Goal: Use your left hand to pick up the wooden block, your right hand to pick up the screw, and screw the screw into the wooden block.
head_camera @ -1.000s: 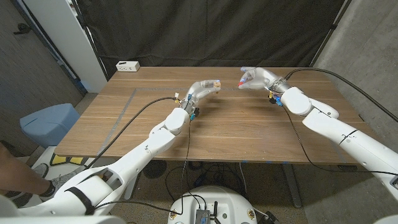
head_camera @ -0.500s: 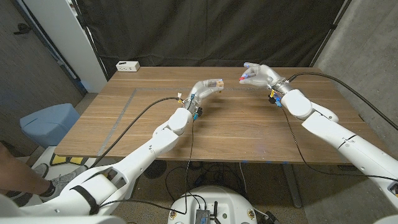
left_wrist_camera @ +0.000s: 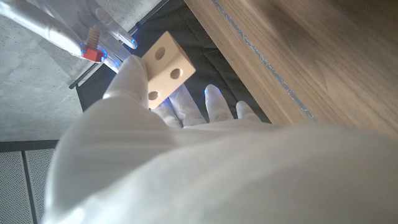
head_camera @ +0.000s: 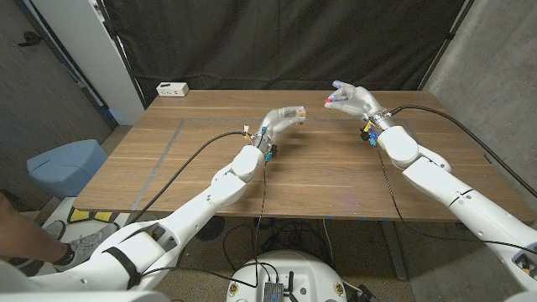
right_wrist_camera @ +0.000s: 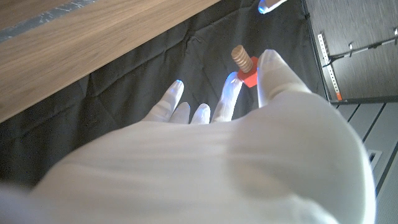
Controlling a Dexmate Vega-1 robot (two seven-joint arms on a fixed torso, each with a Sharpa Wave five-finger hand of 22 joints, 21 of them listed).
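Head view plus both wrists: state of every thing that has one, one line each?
wooden block: held up off the table by the left hand, holes empty
screw: pinched in the right hand, not in the block yet
white box: resting at the table's far corner

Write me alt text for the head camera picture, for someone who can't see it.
Two white robot arms reach over a wooden table, hands raised and facing each other near its far edge. The left hand holds a small wooden block; the right hand pinches a screw with a red head, a gap between them. A white power strip sits at the far left corner.
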